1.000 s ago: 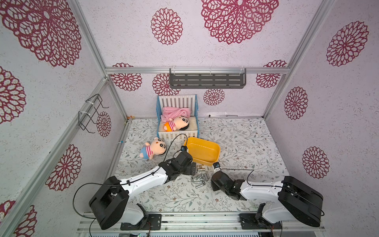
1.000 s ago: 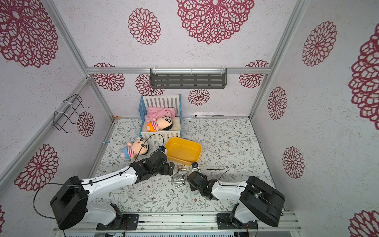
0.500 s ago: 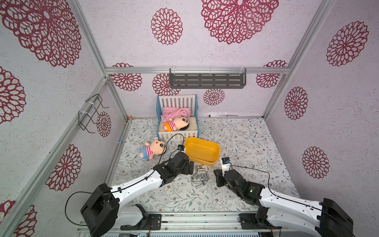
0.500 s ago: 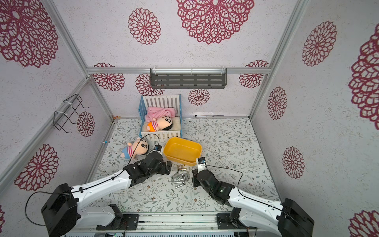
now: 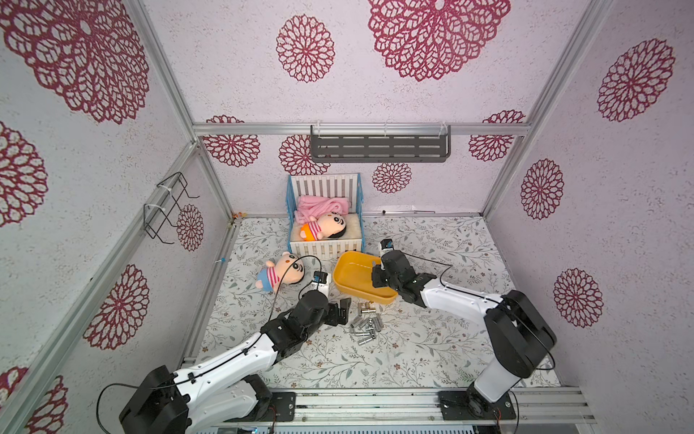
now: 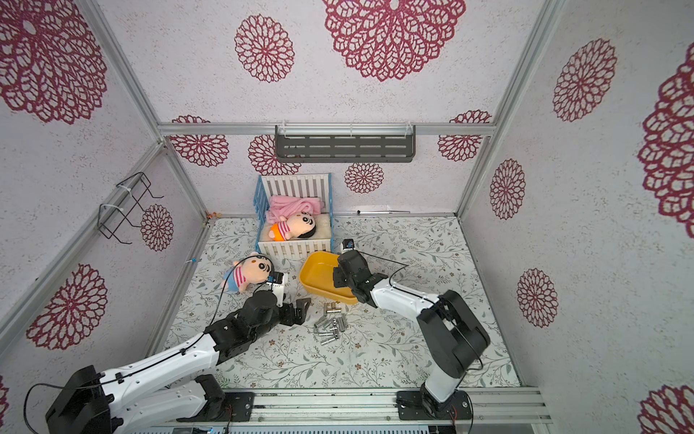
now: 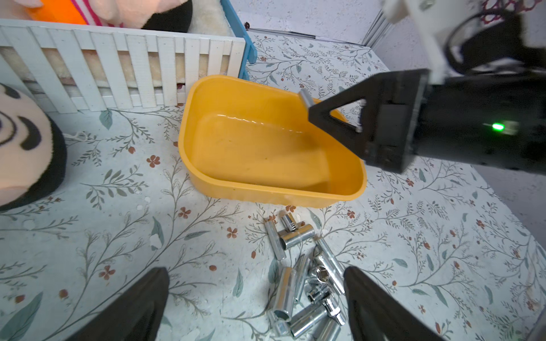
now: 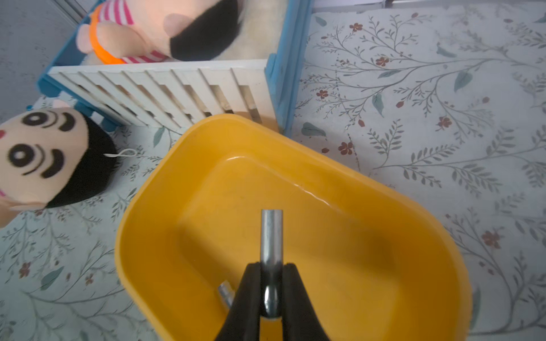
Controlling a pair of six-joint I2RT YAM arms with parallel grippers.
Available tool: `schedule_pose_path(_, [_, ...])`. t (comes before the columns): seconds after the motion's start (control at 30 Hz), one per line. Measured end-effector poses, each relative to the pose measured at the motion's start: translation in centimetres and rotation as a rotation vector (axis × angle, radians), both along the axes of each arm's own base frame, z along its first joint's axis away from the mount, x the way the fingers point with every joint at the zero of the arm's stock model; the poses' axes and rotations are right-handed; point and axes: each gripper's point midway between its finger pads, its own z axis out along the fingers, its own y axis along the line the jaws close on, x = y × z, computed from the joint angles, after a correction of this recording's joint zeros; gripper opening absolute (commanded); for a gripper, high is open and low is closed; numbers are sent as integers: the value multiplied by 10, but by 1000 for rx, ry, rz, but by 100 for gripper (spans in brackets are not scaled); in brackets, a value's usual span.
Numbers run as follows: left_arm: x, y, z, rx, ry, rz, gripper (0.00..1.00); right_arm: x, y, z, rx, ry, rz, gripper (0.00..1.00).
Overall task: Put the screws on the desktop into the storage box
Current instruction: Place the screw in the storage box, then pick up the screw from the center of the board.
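- screw (image 8: 271, 233) pinched in the closed right hand (image 8: 271, 267), sticking out past the fingertips above the inside of the yellow box (image 8: 189, 206); not yet let go.
- second screw (image 8: 226, 292) seems to lie on the box floor beside the fingers, half hidden.
- other screws (image 7: 304, 277) lie in a loose heap on the bench (image 7: 118, 236), just beside the box's near wall.
- left hand (image 7: 255, 270) hangs wide open and empty at the edge of that heap.
- risk: let go from up here, the round screw could bounce off the hard plastic and hop the low wall.
- risk: the box looks light, so a knock from the right hand on its rim would likely shove or tip it.
- risk: the left hand closing on crossed screws may catch several or flick some rolling across the bench.
- risk: both arms work close together and could clash.
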Motion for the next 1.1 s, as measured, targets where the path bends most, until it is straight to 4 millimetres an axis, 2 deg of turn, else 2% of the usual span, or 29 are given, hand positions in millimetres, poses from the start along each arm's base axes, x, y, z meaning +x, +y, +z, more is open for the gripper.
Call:
schedule_pose_path(0.13, [1, -4, -4, 23, 12, -17, 97, 3, -4, -24, -36, 48, 16, 10])
schedule_pose_path(0.2, [4, -6, -5, 42, 19, -23, 97, 3, -2, -32, -49, 67, 28, 23])
schedule_pose_path(0.4, [8, -13, -9, 96, 45, -48, 98, 0, 2, -37, -44, 86, 59, 42])
schedule_pose_path(0.53, [8, -19, -16, 141, 85, -78, 99, -4, 3, -29, -32, 76, 74, 45])
schedule_pose_path(0.73, [3, -19, -26, 203, 132, -104, 94, -23, -8, 11, 25, 5, 84, 45])
schedule_pose_path(0.87, [-1, -24, -29, 241, 161, -135, 75, -44, -20, 34, 73, -52, 92, 45])
schedule_pose_path(0.97, [-2, -30, -33, 267, 184, -166, 74, -61, -30, 37, 101, -71, 96, 45])
schedule_pose_path(1.1, [-7, -39, -45, 296, 230, -211, 73, -85, -44, 19, 111, -47, 95, 45])
